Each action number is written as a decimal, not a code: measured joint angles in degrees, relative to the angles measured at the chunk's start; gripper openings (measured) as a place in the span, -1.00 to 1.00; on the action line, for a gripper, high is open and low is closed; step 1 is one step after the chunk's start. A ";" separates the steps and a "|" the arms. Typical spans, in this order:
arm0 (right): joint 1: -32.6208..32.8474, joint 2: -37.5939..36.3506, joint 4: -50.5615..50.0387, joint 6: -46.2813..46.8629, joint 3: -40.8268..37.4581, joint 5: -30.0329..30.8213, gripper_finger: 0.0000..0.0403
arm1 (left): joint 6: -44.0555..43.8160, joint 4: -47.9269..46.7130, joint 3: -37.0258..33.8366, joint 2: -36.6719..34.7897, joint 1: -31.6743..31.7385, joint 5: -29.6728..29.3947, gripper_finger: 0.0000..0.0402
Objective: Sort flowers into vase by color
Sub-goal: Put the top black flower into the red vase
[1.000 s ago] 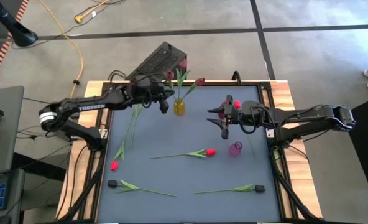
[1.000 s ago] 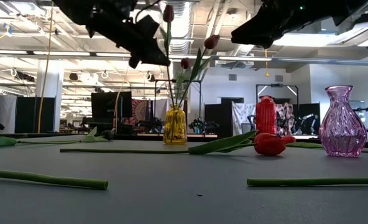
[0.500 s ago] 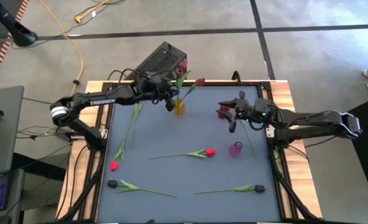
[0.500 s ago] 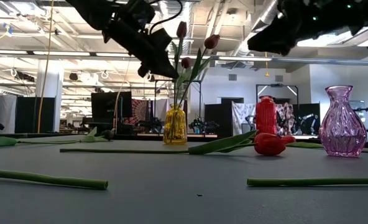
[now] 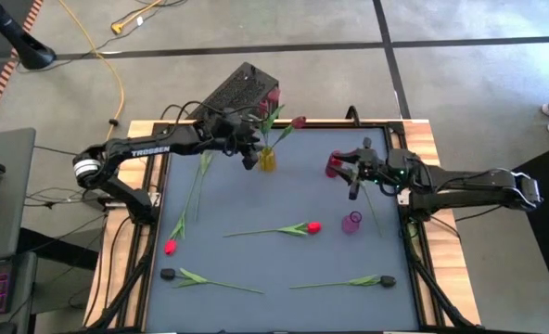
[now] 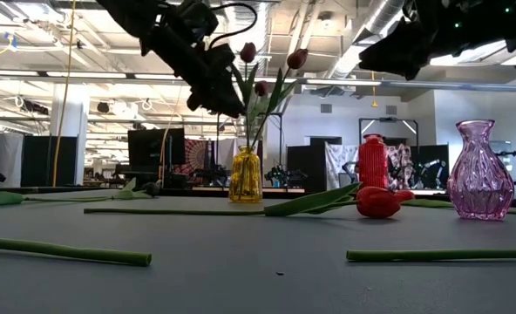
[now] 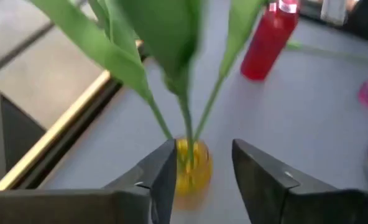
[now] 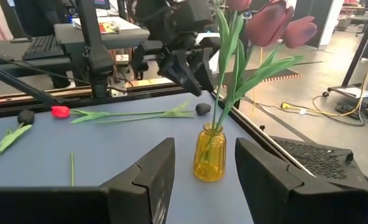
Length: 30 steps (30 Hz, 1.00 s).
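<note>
The left hand (image 5: 249, 154), fingers parted and empty around the green stems, hovers at upper centre above the small yellow glass vase (image 5: 268, 160) holding three maroon tulips (image 6: 297, 59), while the right hand (image 5: 353, 176), open and empty, waits upper right.

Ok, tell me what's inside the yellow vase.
The yellow vase holds three maroon tulips, green stems going in at its neck. The stem ends inside cannot be made out.

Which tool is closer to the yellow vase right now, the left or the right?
Left. The left tool hangs just above and beside the yellow vase, open around its stems. The right tool hovers well off to the vase's other side, near the red bottle.
</note>
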 joint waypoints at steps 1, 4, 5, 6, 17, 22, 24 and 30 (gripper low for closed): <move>-0.02 0.00 -0.26 -0.01 0.00 -0.02 -0.04 | 0.52 -2.39 0.98 -0.04 0.00 -0.09 -0.24; -0.02 0.01 -0.37 -0.01 0.00 -0.10 -0.04 | 2.11 -9.61 4.07 -0.12 0.00 -0.25 -0.18; -0.02 0.02 -0.38 -0.01 0.00 -0.11 -0.04 | 2.94 -11.98 5.18 -0.12 0.00 -0.32 -0.17; -0.02 0.00 -0.36 -0.02 0.00 -0.12 -0.04 | 3.84 -14.50 6.45 -0.12 0.00 -0.39 -0.16; 0.07 0.02 -1.21 1.71 0.00 -0.54 -0.04 | 9.11 -45.12 21.22 -0.14 -0.01 -0.81 -0.16; 1.53 0.02 -1.41 5.30 0.00 -4.53 -0.04 | 6.83 -53.76 22.82 -3.01 -0.02 -6.00 -0.16; 2.75 0.02 -1.43 6.38 0.00 -5.28 -0.04 | 5.01 -55.21 21.96 -4.94 -0.02 -7.76 -0.16; 6.68 0.02 -1.41 6.61 0.00 -5.22 -0.04 | -1.35 -55.24 15.65 -13.85 -0.34 -9.16 -0.16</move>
